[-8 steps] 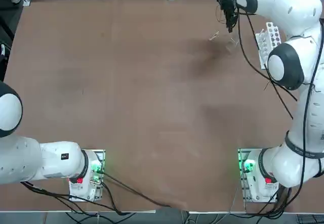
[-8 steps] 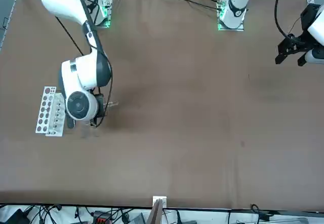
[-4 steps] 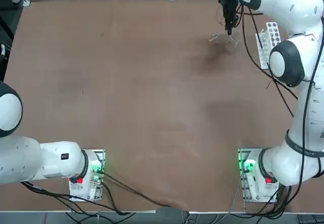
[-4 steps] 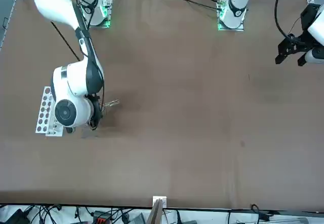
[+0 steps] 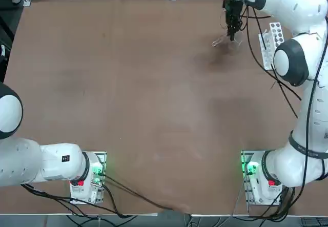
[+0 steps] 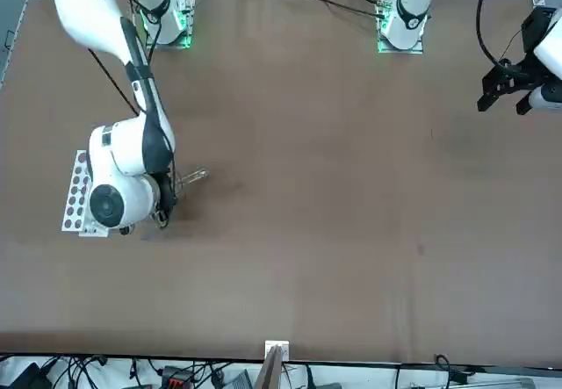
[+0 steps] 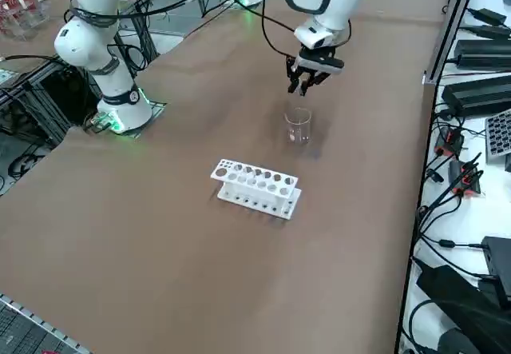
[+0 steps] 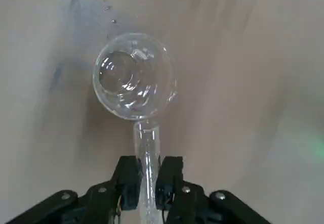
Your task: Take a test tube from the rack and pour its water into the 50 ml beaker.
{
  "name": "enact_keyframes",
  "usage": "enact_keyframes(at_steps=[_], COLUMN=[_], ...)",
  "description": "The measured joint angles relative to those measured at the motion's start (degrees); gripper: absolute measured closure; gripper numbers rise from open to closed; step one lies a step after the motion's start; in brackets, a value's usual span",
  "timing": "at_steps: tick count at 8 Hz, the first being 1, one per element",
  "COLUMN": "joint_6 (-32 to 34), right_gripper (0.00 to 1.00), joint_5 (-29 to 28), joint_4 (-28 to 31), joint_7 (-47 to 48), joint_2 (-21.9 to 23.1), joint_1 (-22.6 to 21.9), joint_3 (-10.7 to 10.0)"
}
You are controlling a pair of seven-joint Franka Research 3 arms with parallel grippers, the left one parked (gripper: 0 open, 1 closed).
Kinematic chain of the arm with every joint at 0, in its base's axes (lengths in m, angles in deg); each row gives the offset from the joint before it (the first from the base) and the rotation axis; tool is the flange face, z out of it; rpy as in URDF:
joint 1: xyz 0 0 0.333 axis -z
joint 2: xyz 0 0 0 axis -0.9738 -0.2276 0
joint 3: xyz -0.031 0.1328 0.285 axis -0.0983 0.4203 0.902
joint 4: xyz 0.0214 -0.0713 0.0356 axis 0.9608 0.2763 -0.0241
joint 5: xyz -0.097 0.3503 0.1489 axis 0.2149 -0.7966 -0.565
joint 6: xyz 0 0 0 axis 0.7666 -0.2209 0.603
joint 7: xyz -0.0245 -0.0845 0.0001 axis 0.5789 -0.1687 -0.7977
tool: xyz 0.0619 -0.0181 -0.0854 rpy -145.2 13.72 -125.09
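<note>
From here I see my right gripper has shifted slightly to its right, near the beaker, the test tube's free end has swung towards the arms' bases, and in the front view the arm hides more of the rack

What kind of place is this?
Probably a robotics lab. A robot arm is fixed at a wide brown table, its right gripper on a clear test tube by a glass beaker, with a white tube rack nearby.

Beaker obstructs near right end effector; gap between beaker, rack.
</note>
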Motion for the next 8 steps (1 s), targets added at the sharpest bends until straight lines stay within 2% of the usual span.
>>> enact_keyframes(at_steps=[8], joint_6=[0.2], right_gripper=[0.8], joint_5=[-4.8], joint_4=[2.2], joint_7=[-10.5], joint_2=[0.0], joint_1=[3.4], joint_3=[0.0])
